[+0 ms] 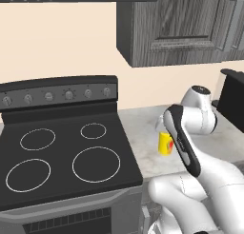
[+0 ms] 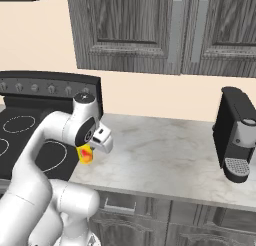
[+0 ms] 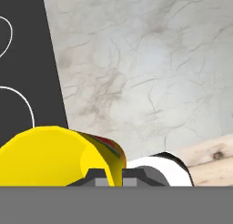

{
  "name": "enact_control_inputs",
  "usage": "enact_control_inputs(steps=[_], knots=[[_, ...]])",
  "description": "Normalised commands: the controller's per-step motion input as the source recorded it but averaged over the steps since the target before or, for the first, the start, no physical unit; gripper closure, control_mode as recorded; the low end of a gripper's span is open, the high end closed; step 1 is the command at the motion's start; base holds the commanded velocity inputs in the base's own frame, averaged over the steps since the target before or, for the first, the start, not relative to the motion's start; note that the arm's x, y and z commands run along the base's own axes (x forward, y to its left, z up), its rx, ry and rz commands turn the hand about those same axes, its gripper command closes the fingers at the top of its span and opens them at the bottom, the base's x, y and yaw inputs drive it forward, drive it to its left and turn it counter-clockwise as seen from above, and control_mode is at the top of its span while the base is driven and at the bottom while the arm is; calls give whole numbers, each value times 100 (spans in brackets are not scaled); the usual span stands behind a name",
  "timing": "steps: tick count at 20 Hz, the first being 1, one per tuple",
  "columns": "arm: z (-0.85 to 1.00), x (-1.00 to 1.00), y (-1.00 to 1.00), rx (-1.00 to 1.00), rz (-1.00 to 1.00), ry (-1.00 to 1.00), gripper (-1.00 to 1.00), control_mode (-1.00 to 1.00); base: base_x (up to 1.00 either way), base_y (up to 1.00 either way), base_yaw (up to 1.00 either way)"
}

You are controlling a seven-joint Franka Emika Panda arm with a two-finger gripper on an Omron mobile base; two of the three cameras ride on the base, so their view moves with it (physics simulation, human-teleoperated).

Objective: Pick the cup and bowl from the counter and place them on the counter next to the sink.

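Hiding behind the arm [image 1: 190, 152], half the cup [image 1: 165, 143]

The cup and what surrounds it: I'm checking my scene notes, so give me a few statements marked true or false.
1. The cup is bright yellow with a red-orange mark. True.
2. The cup lies tipped over on the stovetop. False: it is over the marbled counter, just right of the stovetop, and looks upright.
3. A black coffee machine stands at the counter's right end. True.
4. A kettle sits on one of the burners. False: the four white burner rings are bare.
5. In the hand view, the cup fills the lower left, right at the pincer. True.
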Motion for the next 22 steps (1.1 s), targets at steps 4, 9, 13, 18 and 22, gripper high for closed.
enact_control_inputs(steps=[4, 9, 13, 18, 22], knots=[[25, -61, 9, 0, 11, 0, 100, -100, 0, 0, 0], [36, -80, 10, 0, 8, -1, 100, -100, 0, 0, 0], [32, -78, 14, 0, 4, -2, 100, -100, 0, 0, 0], [2, -22, 3, 0, 1, -2, 100, -100, 0, 0, 0], [0, 0, 0, 0, 0, 0, 100, -100, 0, 0, 0]])
